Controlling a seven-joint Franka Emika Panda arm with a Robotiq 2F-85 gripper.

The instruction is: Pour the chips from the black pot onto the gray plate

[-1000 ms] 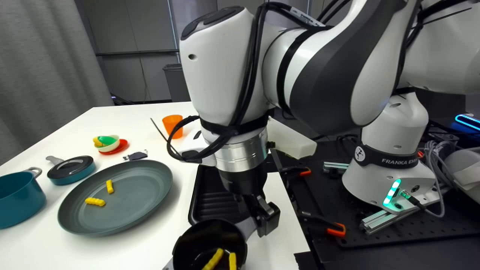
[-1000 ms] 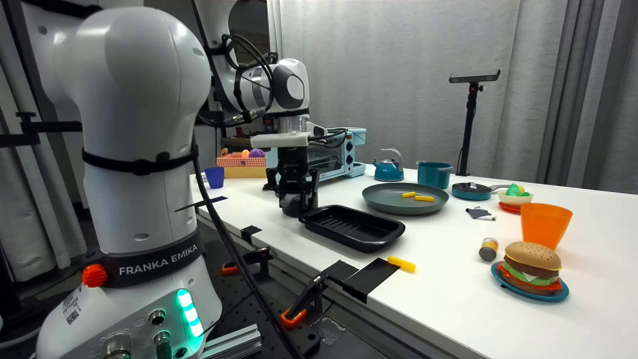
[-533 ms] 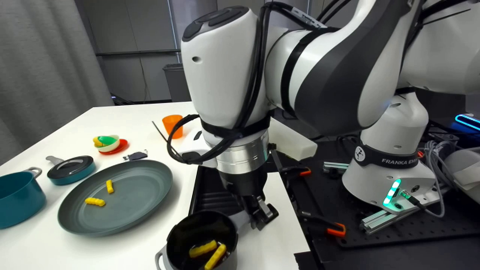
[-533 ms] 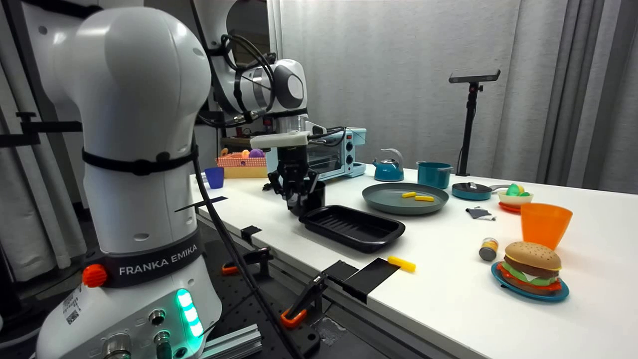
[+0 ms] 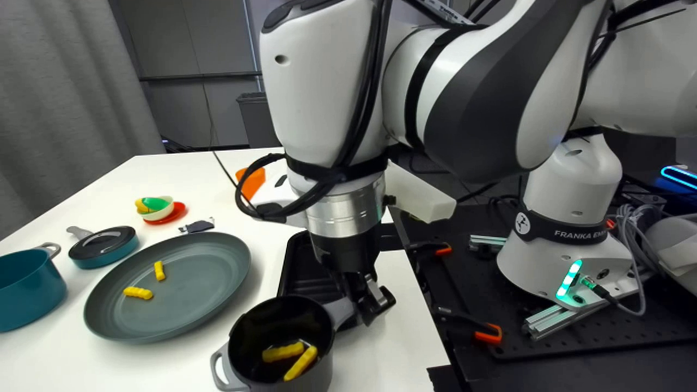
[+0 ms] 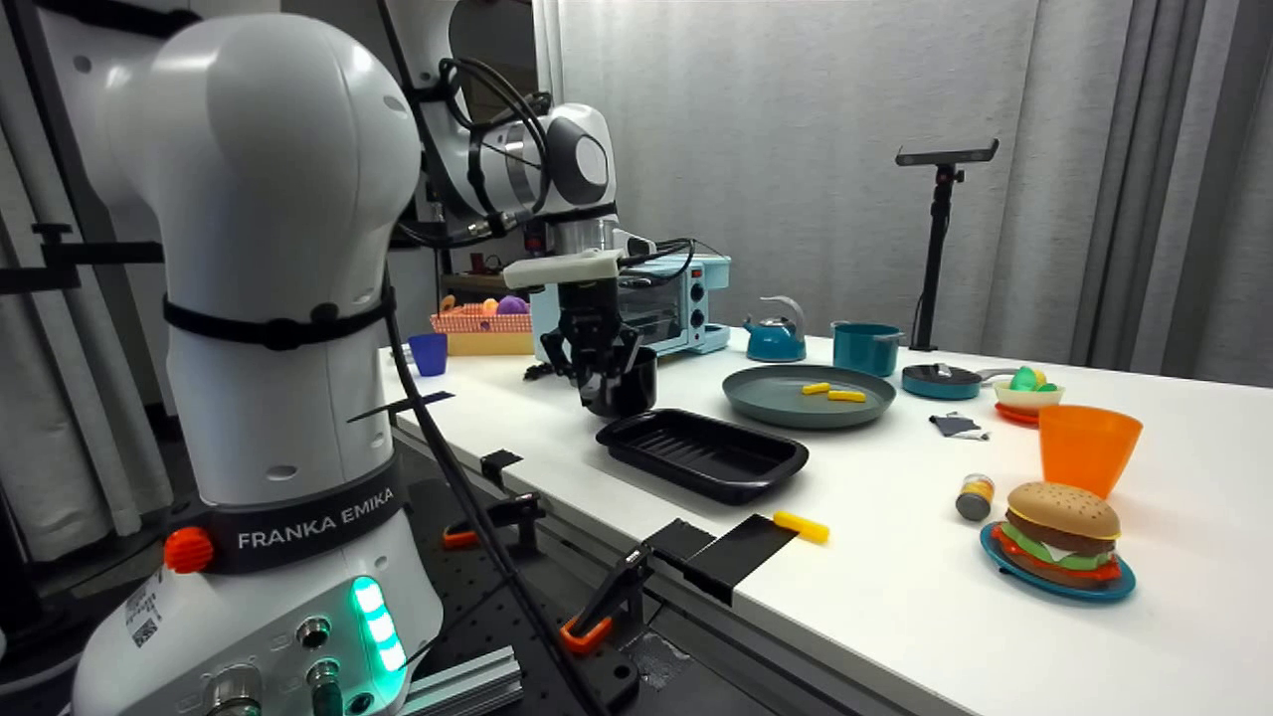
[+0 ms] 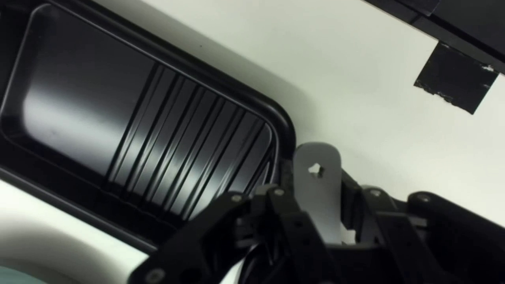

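Note:
The black pot (image 5: 275, 321) has its straight grey handle (image 7: 317, 201) pinched between the fingers of my gripper (image 7: 318, 181), which is shut on it. In an exterior view the pot stands roughly upright and looks raised a little above the table. Two yellow chips (image 5: 283, 352) lie on its floor. To the left in that view is the large gray plate (image 5: 201, 283), with two chips (image 5: 138, 293) resting on it. Another loose chip (image 6: 801, 526) sits on the white table near its edge. My gripper partly hides the pot (image 6: 638, 386) in an exterior view.
A black rectangular grill pan (image 6: 711, 452) lies right beside the pot, its corner close to the handle's end. Past the plate are a teal pot (image 5: 27, 288) and a small lidded pan (image 5: 103, 245). An orange cup (image 6: 1089, 447) and toy burger (image 6: 1062, 527) stand farther off.
The jaws have come together on the handle. In the exterior views the arm and pot have risen, the pot shifting toward the plate and showing more of its outer wall.

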